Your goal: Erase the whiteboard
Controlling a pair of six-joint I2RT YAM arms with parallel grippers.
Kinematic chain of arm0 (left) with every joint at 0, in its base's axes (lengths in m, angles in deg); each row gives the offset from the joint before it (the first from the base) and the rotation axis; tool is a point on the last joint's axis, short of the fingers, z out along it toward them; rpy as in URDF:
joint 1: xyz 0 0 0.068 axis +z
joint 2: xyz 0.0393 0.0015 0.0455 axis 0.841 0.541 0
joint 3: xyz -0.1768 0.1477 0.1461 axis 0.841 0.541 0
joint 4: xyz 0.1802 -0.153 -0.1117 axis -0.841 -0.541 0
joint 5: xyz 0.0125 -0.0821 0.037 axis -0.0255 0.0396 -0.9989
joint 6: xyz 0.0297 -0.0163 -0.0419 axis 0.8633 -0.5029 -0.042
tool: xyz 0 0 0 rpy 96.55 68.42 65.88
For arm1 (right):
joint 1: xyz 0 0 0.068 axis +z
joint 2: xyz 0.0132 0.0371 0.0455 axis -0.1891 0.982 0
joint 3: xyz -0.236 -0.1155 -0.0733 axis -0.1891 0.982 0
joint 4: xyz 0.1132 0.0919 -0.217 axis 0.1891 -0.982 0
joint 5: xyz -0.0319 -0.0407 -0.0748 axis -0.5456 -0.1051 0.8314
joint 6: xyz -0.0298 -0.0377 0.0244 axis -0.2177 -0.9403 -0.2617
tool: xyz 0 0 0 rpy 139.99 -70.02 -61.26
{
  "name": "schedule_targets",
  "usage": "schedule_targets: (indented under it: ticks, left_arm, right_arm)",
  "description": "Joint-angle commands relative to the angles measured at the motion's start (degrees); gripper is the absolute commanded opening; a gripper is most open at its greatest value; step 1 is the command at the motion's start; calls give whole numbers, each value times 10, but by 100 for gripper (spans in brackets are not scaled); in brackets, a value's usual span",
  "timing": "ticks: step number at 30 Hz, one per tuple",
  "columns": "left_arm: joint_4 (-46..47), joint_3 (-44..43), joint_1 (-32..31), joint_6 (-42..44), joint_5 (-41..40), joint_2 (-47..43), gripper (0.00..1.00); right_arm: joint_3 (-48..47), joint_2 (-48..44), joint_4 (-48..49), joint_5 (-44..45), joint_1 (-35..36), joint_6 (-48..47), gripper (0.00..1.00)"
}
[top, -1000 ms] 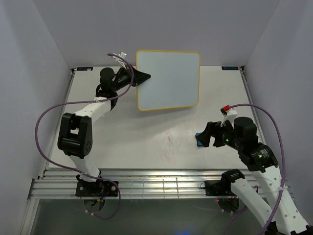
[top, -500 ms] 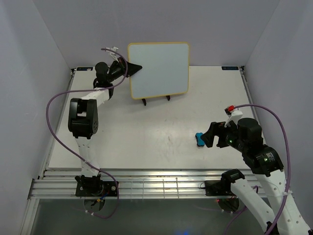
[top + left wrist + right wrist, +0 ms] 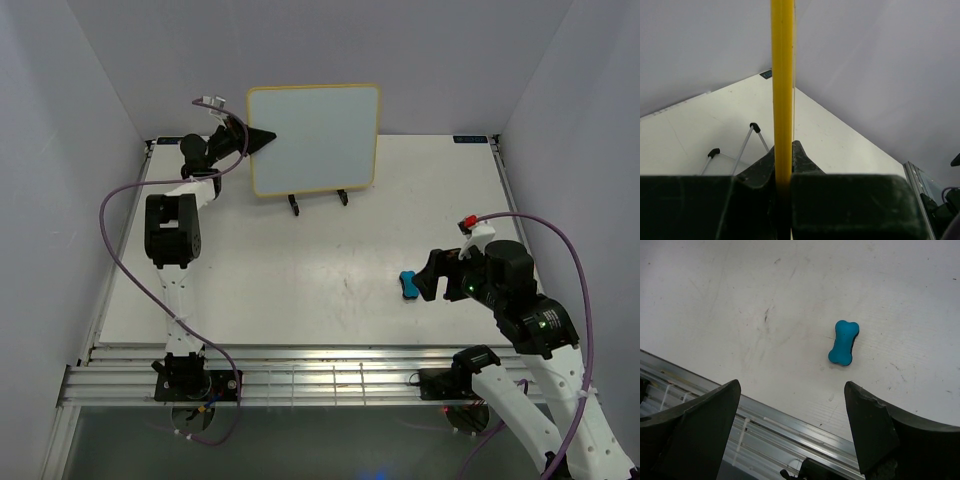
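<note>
We are seeing pale lilac-grey walls [image 3: 330, 60] closing round three sides of a white table [image 3: 300, 260], whose top is showing faint grey scuffs and whose near edge is ending in aluminium rails [image 3: 320, 380]. The left arm [image 3: 172, 240] is stretching up the table's left side to the far edge, its wrist turning inward to the right, a purple cable [image 3: 112, 215] looping beside it. The right arm [image 3: 530, 330] is folding at the near right, its wrist leaning in over the table.

The whiteboard [image 3: 312, 138] is standing upright at the far edge, left of centre, its face blank, above the black feet of a wire easel [image 3: 318, 202]; we are not making out whether it is resting on it. The left gripper [image 3: 783, 170] is pinching the yellow frame on the board's left side. The right gripper [image 3: 791, 390] is hanging with fingers wide apart and nothing between them, above a blue bone-shaped eraser [image 3: 843, 342] lying flat on the table. A small dark label [image 3: 468, 139] at the far edge is too small to read
</note>
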Motion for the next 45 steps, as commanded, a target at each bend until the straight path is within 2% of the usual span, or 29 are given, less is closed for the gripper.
schedule_targets:
  ticks: [1, 8, 12, 22, 37, 45]
  left_arm:
    - [146, -41, 26, -90, 10, 5, 0]
    - [141, -24, 26, -73, -6, 7, 0]
    - [165, -24, 25, -97, -26, 9, 0]
    - [172, 20, 20, -85, -90, -30, 0]
    - [172, -27, 19, -86, -101, 22, 0]
    - [200, -20, 20, -90, -65, 40, 0]
  right_arm:
    - [-8, 5, 3, -4, -3, -15, 90]
    - [-9, 12, 6, -23, -2, -17, 90]
    - [-5, 12, 7, -24, -2, -19, 90]
    - [-2, 22, 19, -36, -2, -21, 90]
    - [4, 33, 26, -48, -2, -25, 90]
    - [10, 30, 29, -53, -2, -25, 90]
